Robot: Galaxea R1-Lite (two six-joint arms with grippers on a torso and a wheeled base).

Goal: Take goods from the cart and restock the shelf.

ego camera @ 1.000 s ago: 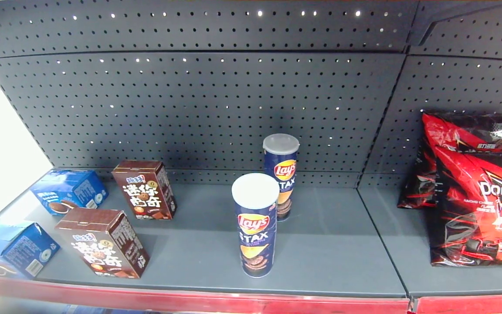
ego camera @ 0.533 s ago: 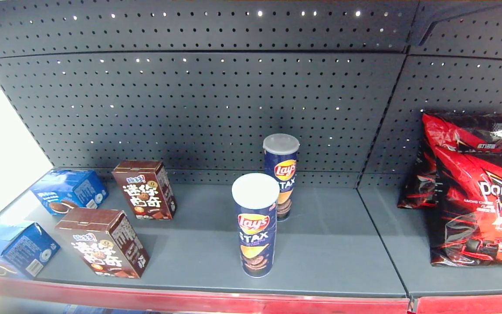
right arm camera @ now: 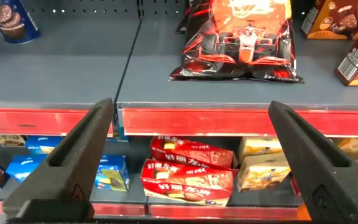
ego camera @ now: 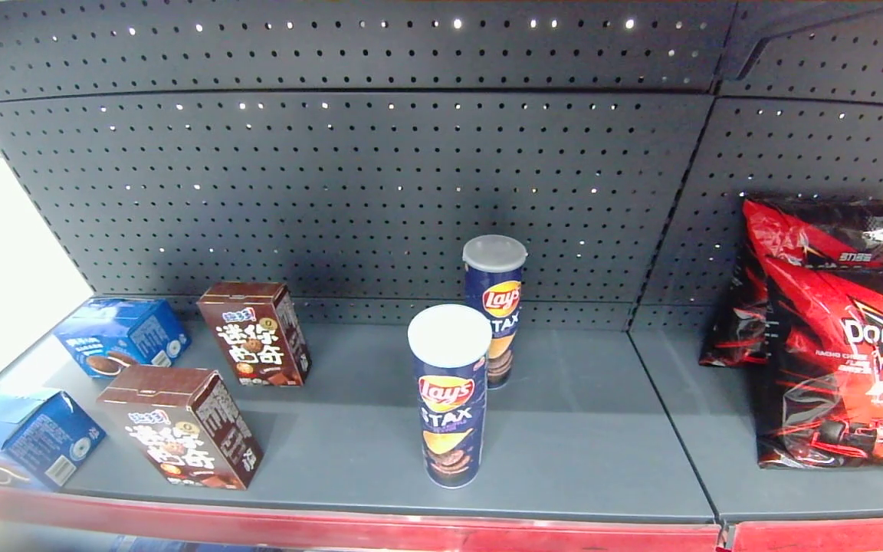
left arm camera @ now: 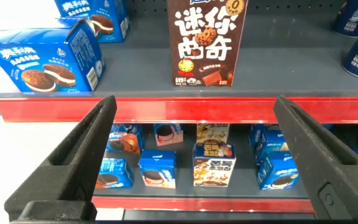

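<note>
Our left gripper [left arm camera: 194, 107] is spread wide and empty before the red front lip of the dark grey metal shelf [left arm camera: 138, 78], facing a brown cardboard cookie box [left arm camera: 207, 40] with a blue cardboard biscuit box [left arm camera: 45, 59] beside it. Our right gripper [right arm camera: 191, 109] is likewise spread and empty, facing a red-and-black foil chip bag [right arm camera: 238, 40] on the shelf. Mid-shelf we see two dark blue cylindrical chip cans [ego camera: 449, 399] upright, one behind the other.
</note>
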